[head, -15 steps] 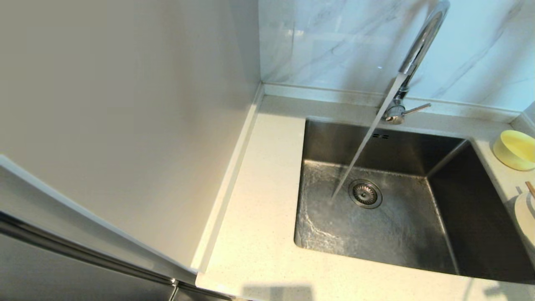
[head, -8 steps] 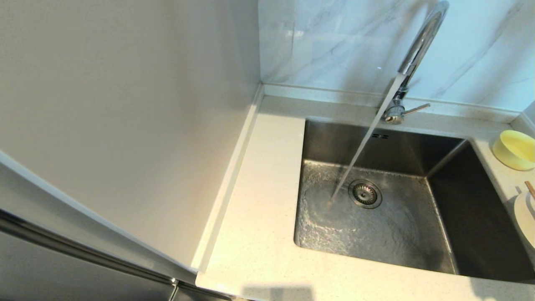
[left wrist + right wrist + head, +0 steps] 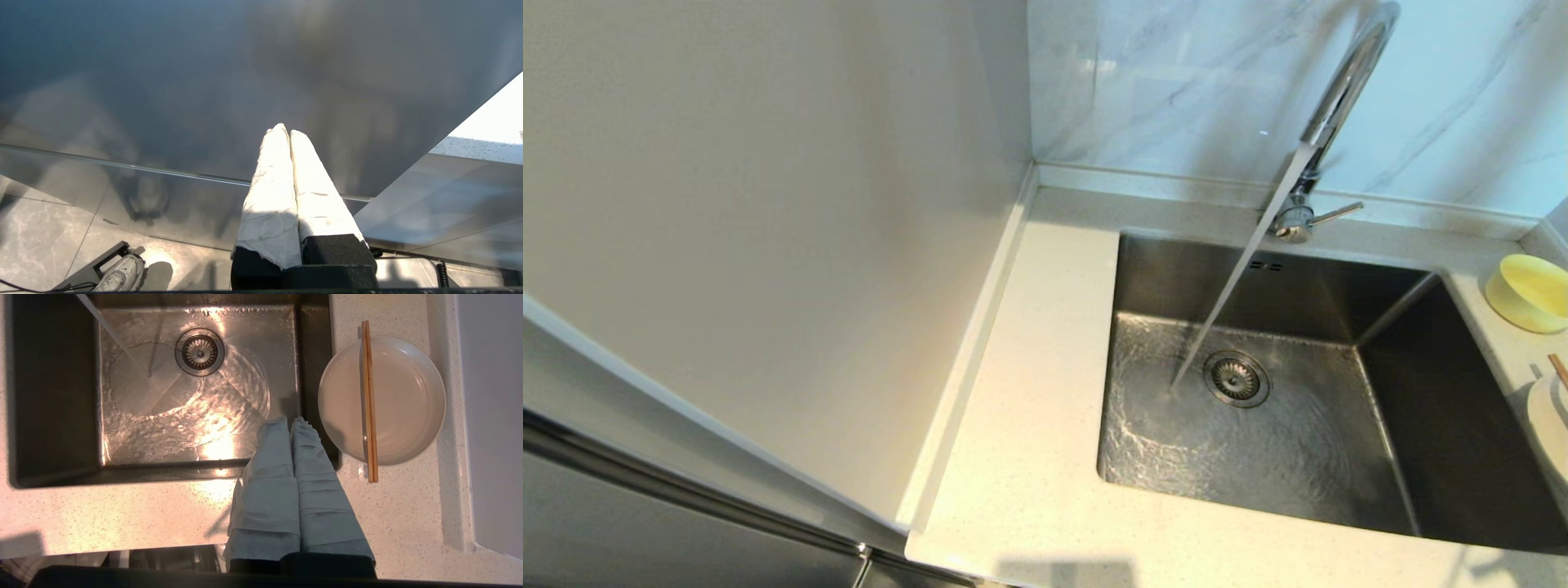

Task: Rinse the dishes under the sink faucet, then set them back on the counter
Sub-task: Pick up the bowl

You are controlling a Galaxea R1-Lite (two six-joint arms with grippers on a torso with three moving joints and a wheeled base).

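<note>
Water (image 3: 1232, 294) ripples wider across sink (image 3: 1258, 441); right claw (image 3: 290, 421) closed (empty) beside white plate (image 3: 402, 400).

Water runs from the chrome faucet (image 3: 1339, 98) into the steel sink (image 3: 1445, 425). On the surface (image 3: 1029, 408) to its right: yellow bowl (image 3: 1529, 292) far, white plate (image 3: 382, 400) nearer, chopsticks (image 3: 369, 400) lying across it.

One bowl (image 3: 1529, 292), one plate (image 3: 382, 400), two chopsticks (image 3: 369, 401)
</note>
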